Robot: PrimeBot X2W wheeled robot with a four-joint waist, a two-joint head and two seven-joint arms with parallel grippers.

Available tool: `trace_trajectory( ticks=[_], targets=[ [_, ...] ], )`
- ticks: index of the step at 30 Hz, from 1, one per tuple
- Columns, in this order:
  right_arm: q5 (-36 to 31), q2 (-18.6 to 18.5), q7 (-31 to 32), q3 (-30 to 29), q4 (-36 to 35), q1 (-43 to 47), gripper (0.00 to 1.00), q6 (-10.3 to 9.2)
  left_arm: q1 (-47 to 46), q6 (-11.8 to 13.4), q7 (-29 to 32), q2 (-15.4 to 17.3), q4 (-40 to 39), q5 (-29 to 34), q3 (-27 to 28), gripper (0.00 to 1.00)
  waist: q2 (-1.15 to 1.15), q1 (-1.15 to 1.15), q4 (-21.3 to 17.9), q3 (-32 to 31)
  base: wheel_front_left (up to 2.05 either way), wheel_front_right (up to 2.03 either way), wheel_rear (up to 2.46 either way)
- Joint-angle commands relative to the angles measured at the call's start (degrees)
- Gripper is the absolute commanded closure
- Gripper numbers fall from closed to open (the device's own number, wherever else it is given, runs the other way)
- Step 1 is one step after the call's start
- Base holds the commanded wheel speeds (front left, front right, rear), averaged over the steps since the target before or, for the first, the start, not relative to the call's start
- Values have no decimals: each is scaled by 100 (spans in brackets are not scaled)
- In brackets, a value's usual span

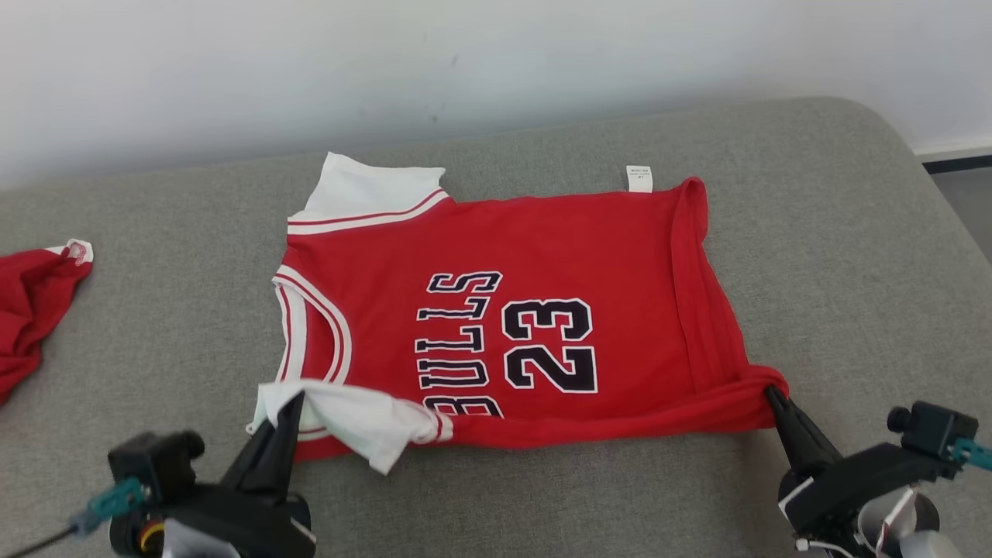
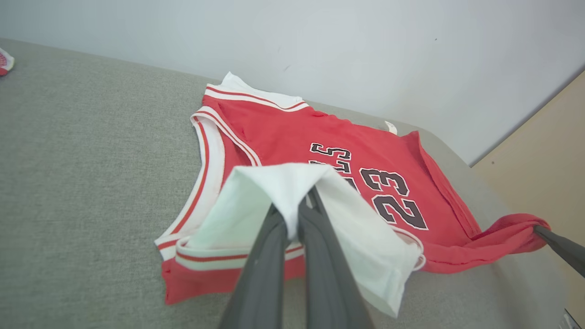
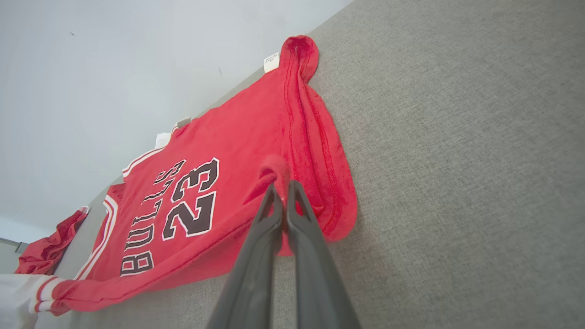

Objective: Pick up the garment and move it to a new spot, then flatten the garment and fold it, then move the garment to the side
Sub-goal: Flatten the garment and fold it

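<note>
Both grippers grip the near edge of a red sleeveless basketball jersey [image 1: 542, 256] with white trim, spread on a grey fabric cushion [image 1: 852, 232].
Head view: the jersey lies at centre, neckline toward 9 o'clock. At 7 o'clock my left gripper [image 1: 293, 403] is clenched on a white shoulder flap. At 4 o'clock my right gripper [image 1: 773, 394] is clenched on the bunched red hem corner. A crumpled red cloth [image 1: 31, 302] sits at 9 o'clock, well apart. Left wrist view: the left gripper [image 2: 295, 201] pinches white fabric at 6 o'clock. Right wrist view: the right gripper [image 3: 283, 186] pinches a red fold at centre, and the jersey [image 3: 237, 146] stretches toward 9 o'clock.
</note>
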Motion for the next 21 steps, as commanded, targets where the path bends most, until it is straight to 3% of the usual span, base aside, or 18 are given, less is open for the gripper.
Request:
trace_trajectory(
  ticks=[1, 16, 17, 18, 19, 20, 21],
  targets=[
    [-52, 44, 29, 13, 57, -97, 100, -14, -152, -24, 37, -5, 63, 40, 1, 100, 0, 0, -12, 70, 0, 0, 0],
    [-269, -17, -387, 451, 1603, -1777, 100, -14, -1904, -502, 86, -231, 2107, 265, -173, 100, 0, 0, -75, 561, 0, 0, 0],
    [-252, -24, -435, 493, 1693, -1839, 100, -14, -1970, -518, 20, -258, 2224, 286, -193, 94, 0, 0, -70, 572, 0, 0, 0],
    [-259, -38, -501, 532, 1776, -1895, 86, -14, -2019, -533, -55, -282, 2331, 342, -222, 56, 0, 0, -63, 578, 0, 0, 0],
    [-263, -47, -582, 559, 1838, -1938, 34, -14, -2069, -544, -150, -304, 2427, 414, -251, 0, 0, 0, -54, 577, 0, 0, 0],
    [-251, -47, -651, 593, 1903, -1972, 0, -14, -2097, -546, -219, -339, 2520, 445, -277, 0, 0, 0, -41, 566, 0, 0, 0],
    [-239, -51, -713, 623, 1955, -1988, 0, -14, -2109, -559, -306, -373, 2595, 472, -288, 0, 0, 0, -29, 550, 0, 0, 0]
  ],
)
